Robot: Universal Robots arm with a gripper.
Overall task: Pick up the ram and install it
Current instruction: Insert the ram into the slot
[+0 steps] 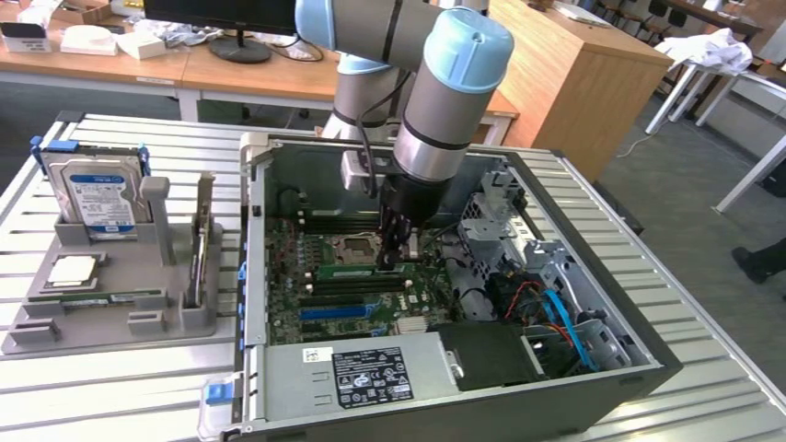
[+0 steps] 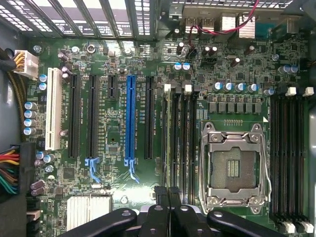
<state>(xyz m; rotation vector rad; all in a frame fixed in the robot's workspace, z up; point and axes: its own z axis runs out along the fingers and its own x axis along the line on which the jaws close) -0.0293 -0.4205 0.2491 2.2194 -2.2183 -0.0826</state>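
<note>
Exterior view: set high and well back from pincer (image 1: 399, 261), angled down over bench (image 1: 98, 396) and open computer case (image 1: 590, 396). Wrist view: just above pincer, facing straight down, close to motherboard (image 2: 113, 131). Shared: motherboard, CPU socket (image 1: 356, 247) beside pincer.

Slatted metal workbench (image 1: 110, 387) in foreground, unevenly lit. Wooden desk (image 1: 258, 75) along back, monitor base (image 1: 239, 48) and white boxes (image 1: 88, 39) on it. Tall wooden cabinet (image 1: 577, 83) at exterior view's right. Grey floor (image 1: 687, 203). White table (image 1: 752, 175) far right, crumpled white cloth (image 1: 712, 51) on top. Dark shoe (image 1: 761, 261) at frame edge.
</note>
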